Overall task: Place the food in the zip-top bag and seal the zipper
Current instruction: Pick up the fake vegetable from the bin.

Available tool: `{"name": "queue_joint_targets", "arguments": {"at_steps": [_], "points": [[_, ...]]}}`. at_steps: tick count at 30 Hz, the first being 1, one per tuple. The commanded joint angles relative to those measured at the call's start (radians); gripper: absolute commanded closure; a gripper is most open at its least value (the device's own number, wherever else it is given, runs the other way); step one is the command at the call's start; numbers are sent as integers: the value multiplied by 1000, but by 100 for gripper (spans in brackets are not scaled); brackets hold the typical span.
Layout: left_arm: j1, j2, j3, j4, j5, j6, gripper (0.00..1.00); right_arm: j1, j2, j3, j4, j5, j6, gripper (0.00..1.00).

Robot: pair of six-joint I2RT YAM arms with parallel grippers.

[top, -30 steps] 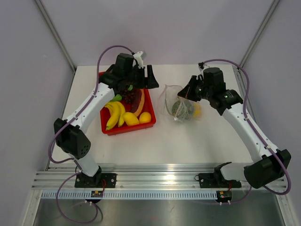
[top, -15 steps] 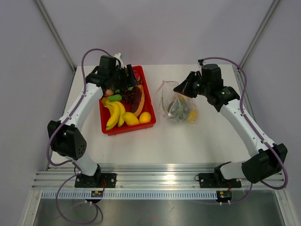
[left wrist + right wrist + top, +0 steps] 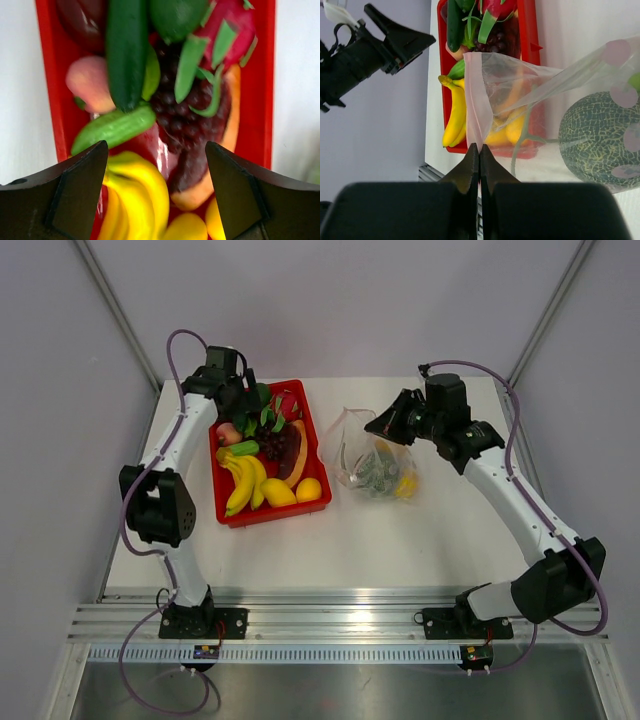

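Note:
The clear zip-top bag (image 3: 365, 455) lies on the table right of the red tray. It holds the netted melon (image 3: 378, 472) and a small yellow piece (image 3: 405, 483). My right gripper (image 3: 385, 426) is shut on the bag's mouth edge and holds it up. In the right wrist view my right gripper (image 3: 479, 148) pinches the pink zipper (image 3: 471, 100), with the melon (image 3: 592, 135) inside the bag. My left gripper (image 3: 252, 405) is open and empty above the tray's far end. In the left wrist view my left gripper (image 3: 157, 190) hangs over bananas (image 3: 135, 200), grapes (image 3: 185, 115) and a cucumber (image 3: 125, 50).
The red tray (image 3: 270, 518) holds bananas (image 3: 240, 485), lemons, a papaya slice, grapes, a peach and green vegetables. Grey walls close in the table at left, back and right. The arm bases stand on a rail at the near edge.
My left arm swung left and back, from over the tray's right side to its far left end. My right gripper kept its hold and shifted the bag's mouth slightly left.

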Motion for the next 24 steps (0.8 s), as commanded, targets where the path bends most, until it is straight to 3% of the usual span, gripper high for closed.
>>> {"name": "queue_joint_targets", "arguments": {"at_steps": [1,7,12,18,24], "points": [[21,91,123,5,-124,51,17,1,-72,19,8,-11,-25,100],[59,247,261,-10,-115,82,20,0,-95,16,-19,-3,-45,100],[99,341,341,-10,-28,83,23,0,-96,17,-35,0,-55,100],[102,398,363,-5,20,100,25,0,-84,30,-38,-3,-68,100],[102,427,360,-1,41,94,36,1,-69,42,-33,-9,-71,100]]}}
